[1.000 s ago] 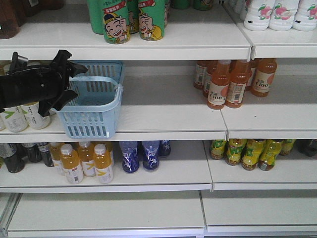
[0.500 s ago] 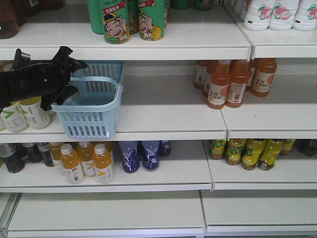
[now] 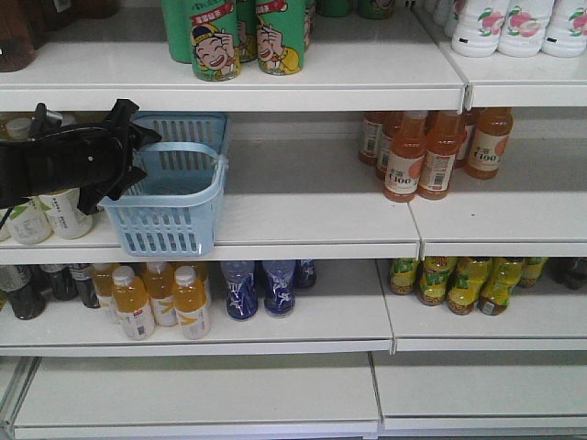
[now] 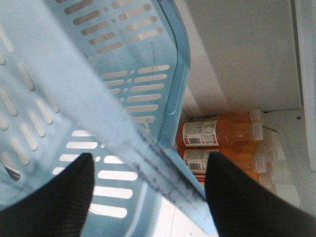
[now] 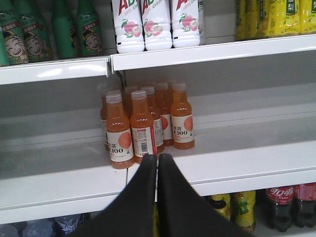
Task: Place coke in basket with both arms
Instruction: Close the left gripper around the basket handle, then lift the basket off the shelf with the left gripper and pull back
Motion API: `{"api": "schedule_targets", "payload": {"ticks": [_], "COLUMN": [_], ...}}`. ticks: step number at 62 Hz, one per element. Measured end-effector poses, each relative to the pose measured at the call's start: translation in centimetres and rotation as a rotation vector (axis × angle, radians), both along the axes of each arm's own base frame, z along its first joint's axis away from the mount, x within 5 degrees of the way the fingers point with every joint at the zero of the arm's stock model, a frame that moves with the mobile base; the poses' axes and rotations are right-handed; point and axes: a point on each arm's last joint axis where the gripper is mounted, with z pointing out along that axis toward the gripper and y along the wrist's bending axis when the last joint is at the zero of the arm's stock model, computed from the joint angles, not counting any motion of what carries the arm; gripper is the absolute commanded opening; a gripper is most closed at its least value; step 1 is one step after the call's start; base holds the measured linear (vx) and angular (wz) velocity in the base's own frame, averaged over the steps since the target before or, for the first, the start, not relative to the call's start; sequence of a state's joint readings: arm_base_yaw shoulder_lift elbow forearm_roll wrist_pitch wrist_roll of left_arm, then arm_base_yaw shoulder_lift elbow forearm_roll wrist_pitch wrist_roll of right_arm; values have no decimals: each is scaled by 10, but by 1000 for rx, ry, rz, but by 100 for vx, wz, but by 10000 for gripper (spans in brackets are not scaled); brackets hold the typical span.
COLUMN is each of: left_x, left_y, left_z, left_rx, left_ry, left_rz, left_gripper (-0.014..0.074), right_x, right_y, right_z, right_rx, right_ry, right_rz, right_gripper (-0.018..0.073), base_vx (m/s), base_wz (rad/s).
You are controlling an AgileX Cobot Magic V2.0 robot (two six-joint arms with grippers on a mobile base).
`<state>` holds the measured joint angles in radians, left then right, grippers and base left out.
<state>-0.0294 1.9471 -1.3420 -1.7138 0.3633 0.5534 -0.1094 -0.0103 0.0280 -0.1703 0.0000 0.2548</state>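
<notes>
The left end effector is about half open, fingers either side of the basket's hoop handle, clamping nothing. The basket stands on the shelf, with the orange bottles well apart from it. The right end effector is pinched closed and empty.

Bulky black arm with tapered black fingers.

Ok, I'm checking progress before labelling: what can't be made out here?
Basket floor: front view, hidden by its own wall.
Left gripper contact with the basket handle: left wrist view, fingers straddle it, touch unclear.
Red-labelled bottles: right wrist view, cut off by the bottom edge.
</notes>
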Motion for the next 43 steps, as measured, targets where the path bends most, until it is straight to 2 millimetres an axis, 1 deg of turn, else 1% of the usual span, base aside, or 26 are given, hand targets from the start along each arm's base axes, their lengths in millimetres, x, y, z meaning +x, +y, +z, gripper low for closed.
{"api": "schedule_targets", "payload": {"ticks": [6, 14, 20, 25, 35, 43], "left_x": [0, 0, 0, 0, -3, -10], "left_y": [1, 1, 0, -3, -10, -18], "left_z": [-1, -1, 0, 1, 3, 4], "left_rx": [3, 1, -22, -31, -1, 16], "left_ry": [2, 2, 3, -7, -47, -67], "left_rz": [6, 9, 11, -20, -136, -276], "left_gripper": [246, 85, -10, -8, -8, -8], "right_x": [0, 0, 0, 0, 0, 0], "right_y": [0, 0, 0, 0, 0, 0], "right_z": [0, 0, 0, 0, 0, 0], "right_rx": [0, 0, 0, 0, 0, 0], "right_ry": [0, 0, 0, 0, 0, 0], "right_rz": [0, 0, 0, 0, 0, 0], "right_gripper": [-8, -8, -8, -8, -8, -8], "base_vx": [0, 0, 0, 0, 0, 0], "base_wz": [0, 0, 0, 0, 0, 0]}}
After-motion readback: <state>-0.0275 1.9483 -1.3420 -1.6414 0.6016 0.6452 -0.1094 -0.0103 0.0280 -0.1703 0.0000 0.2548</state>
